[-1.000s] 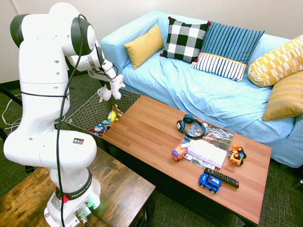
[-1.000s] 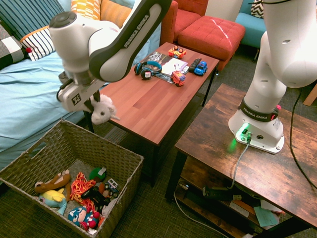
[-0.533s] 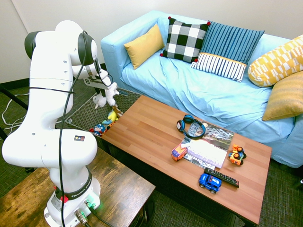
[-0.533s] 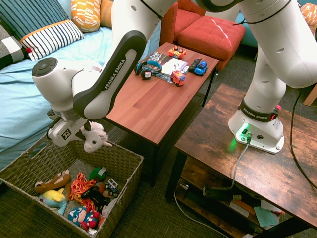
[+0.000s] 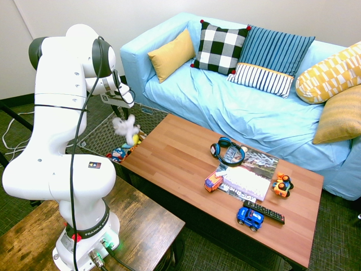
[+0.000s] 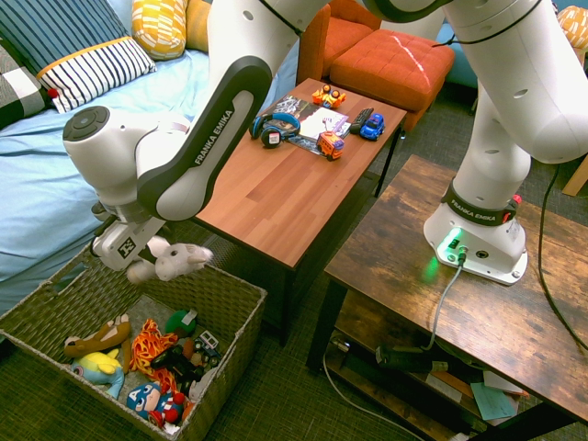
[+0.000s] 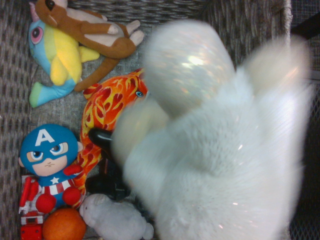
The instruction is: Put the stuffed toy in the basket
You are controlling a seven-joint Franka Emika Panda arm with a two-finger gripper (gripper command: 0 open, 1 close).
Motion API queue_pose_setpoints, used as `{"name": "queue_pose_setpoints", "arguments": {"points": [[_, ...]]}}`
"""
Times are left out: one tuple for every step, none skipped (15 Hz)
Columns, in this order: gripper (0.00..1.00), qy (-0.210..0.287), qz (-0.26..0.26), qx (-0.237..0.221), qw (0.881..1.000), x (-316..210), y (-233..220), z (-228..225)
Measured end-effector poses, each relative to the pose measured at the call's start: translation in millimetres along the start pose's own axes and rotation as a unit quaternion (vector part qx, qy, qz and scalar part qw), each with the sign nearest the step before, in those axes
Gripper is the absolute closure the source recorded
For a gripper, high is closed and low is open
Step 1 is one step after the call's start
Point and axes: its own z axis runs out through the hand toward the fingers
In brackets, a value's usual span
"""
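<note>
The release step is under way: the stuffed toy (image 6: 170, 261) sits blurred just under the claw (image 6: 138, 259), above the basket (image 6: 230, 303). The claw has let go. Next, the arm would need to lift clear.

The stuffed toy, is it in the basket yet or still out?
Not resting inside yet. The stuffed toy is in mid-air just below the gripper, above the basket.

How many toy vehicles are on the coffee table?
3: an orange truck beside the magazine, an orange car at the magazine's other end, and a blue car near the remote.
</note>
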Motion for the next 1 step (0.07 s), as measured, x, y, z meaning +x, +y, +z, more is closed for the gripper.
{"name": "queue_pose_setpoints", "arguments": {"points": [[0.0, 0.0, 0.001, -0.004, 1.0, 3.5, 3.2, 1.3]]}}
